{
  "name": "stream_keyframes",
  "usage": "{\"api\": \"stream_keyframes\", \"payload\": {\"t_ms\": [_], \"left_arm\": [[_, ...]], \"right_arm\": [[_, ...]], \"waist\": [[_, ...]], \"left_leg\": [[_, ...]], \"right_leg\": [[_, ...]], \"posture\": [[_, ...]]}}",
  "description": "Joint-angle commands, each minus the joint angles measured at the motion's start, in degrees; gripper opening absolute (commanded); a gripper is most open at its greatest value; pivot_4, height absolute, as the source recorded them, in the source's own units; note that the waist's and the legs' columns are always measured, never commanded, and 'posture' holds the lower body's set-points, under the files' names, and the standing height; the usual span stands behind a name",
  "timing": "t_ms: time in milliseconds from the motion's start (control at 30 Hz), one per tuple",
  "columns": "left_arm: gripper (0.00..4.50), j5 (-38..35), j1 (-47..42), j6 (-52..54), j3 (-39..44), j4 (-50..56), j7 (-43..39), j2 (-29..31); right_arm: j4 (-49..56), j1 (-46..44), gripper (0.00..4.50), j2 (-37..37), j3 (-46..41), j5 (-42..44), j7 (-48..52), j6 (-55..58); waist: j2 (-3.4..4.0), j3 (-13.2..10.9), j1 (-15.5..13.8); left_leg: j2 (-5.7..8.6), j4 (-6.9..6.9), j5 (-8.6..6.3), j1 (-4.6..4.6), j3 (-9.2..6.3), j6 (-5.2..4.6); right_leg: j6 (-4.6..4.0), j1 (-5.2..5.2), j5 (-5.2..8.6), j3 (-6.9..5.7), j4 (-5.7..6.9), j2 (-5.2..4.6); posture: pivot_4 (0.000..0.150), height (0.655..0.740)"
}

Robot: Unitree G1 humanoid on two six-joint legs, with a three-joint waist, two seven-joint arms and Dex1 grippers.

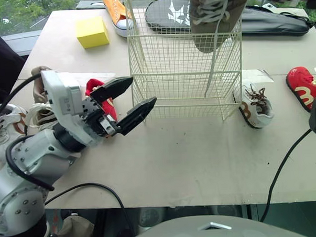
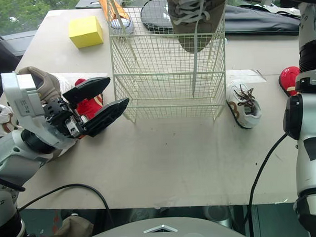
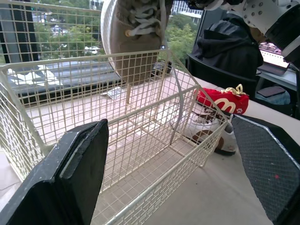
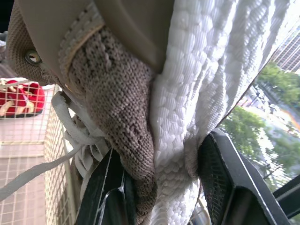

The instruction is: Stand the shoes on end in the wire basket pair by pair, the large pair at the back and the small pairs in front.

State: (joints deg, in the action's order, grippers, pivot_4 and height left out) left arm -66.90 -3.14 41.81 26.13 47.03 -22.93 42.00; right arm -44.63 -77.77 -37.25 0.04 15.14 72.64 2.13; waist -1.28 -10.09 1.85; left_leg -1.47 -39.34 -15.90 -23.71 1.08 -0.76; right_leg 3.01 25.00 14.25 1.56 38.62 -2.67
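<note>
The wire basket (image 1: 172,91) stands mid-table with nothing on its floor. A large brown shoe (image 1: 214,16) with white laces hangs toe-down at the basket's top, on its right side, one lace dangling inside. My right gripper (image 4: 159,187) is shut on that shoe's heel fabric. My left gripper (image 1: 142,91) is open, raised above the table just left of the basket's front corner. A small red shoe (image 1: 96,88) lies right behind it. Further left lie a second brown shoe (image 2: 41,81) and a white shoe (image 1: 3,122).
Right of the basket lie a small white-and-brown shoe (image 1: 254,106) and a red shoe with a yellow logo (image 1: 303,86). At the back are a yellow block (image 1: 91,31), an orange shoe (image 1: 116,12) and a black bag (image 1: 269,19).
</note>
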Motion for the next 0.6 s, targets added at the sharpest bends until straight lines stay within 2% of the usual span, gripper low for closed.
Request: {"api": "stream_keyframes", "payload": {"t_ms": [33, 67, 100, 133, 200, 233, 267, 333, 600], "left_arm": [[4.5, 1.5, -0.7, -2.4, -0.8, 0.0, -1.6, 1.2], [4.5, 2.2, -0.7, -2.8, -0.9, -0.1, -1.8, 1.4], [4.5, 2.6, -0.7, -3.3, -0.9, -0.1, -1.9, 1.4], [4.5, 2.9, -0.7, -3.7, -0.9, -0.1, -1.9, 1.3], [4.5, 3.9, -0.5, -4.6, -1.0, 0.6, -2.1, 1.2], [4.5, 4.2, -0.5, -5.0, -1.2, 0.8, -2.1, 1.1], [4.5, 4.1, -0.3, -5.3, -1.3, 1.0, -1.7, 0.9], [4.5, 4.4, 0.3, -5.9, -1.6, 1.2, -1.5, 0.6], [4.5, 5.8, 0.7, -7.8, -3.1, 0.9, -1.0, -0.6]], "right_arm": [[-4.8, 1.0, 1.05, 0.6, 0.1, -2.2, 1.5, -3.9], [-5.8, 0.9, 1.05, 1.0, 0.0, -2.0, 2.5, -3.7], [-6.6, 1.1, 1.85, 1.4, -0.4, -1.8, 3.2, -4.6], [-7.0, 1.1, 2.17, 1.7, -0.7, -1.7, 3.7, -5.3], [-7.5, 1.6, 2.33, 1.9, -1.2, -1.6, 3.9, -5.1], [-7.8, 1.7, 3.16, 2.0, -1.4, -1.7, 3.8, -5.3], [-8.0, 1.9, 3.48, 2.0, -1.8, -1.7, 3.6, -5.3], [-7.6, 2.2, 4.41, 1.7, -2.5, -1.6, 3.1, -5.8], [-1.5, 6.0, 4.41, -1.7, -4.5, -0.9, 2.5, -5.2]], "waist": [[0.0, 0.0, 0.0], [0.0, 0.0, -0.1], [0.0, 0.0, -0.1], [0.0, 0.0, -0.2], [0.0, 0.0, -0.3], [0.01, 0.0, -0.3], [0.05, 0.0, -0.3], [0.06, 0.0, -0.3], [0.06, 0.0, -0.7]], "left_leg": [[0.03, 0.0, 0.0, 0.02, -0.02, 0.0], [0.05, 0.0, 0.0, 0.04, -0.05, 0.0], [0.05, 0.0, 0.0, 0.04, -0.09, 0.0], [0.05, 0.0, 0.0, 0.04, -0.09, 0.0], [0.04, 0.0, 0.0, 0.01, -0.14, 0.0], [0.04, 0.02, 0.0, 0.0, -0.15, 0.01], [0.02, 0.03, 0.0, 0.0, -0.15, 0.01], [-0.01, 0.03, 0.0, 0.0, -0.12, 0.01], [-0.02, 0.03, 0.0, 0.02, -0.1, 0.01]], "right_leg": [[0.0, -0.07, 0.0, -0.03, -0.06, 0.0], [0.0, -0.13, 0.0, -0.06, -0.1, 0.0], [0.0, -0.17, 0.0, -0.1, -0.13, -0.01], [0.0, -0.17, 0.0, -0.1, -0.13, -0.01], [0.0, -0.17, 0.0, -0.14, -0.16, -0.01], [0.0, -0.17, 0.0, -0.15, -0.19, -0.01], [0.0, -0.17, 0.0, -0.15, -0.21, -0.01], [0.0, -0.16, 0.0, -0.13, -0.22, -0.01], [0.0, -0.17, 0.0, -0.12, -0.21, -0.01]], "posture": [[0.15, 0.74], [0.15, 0.74], [0.15, 0.74], [0.15, 0.74], [0.15, 0.74], [0.15, 0.74], [0.15, 0.74], [0.15, 0.74], [0.15, 0.74]]}}
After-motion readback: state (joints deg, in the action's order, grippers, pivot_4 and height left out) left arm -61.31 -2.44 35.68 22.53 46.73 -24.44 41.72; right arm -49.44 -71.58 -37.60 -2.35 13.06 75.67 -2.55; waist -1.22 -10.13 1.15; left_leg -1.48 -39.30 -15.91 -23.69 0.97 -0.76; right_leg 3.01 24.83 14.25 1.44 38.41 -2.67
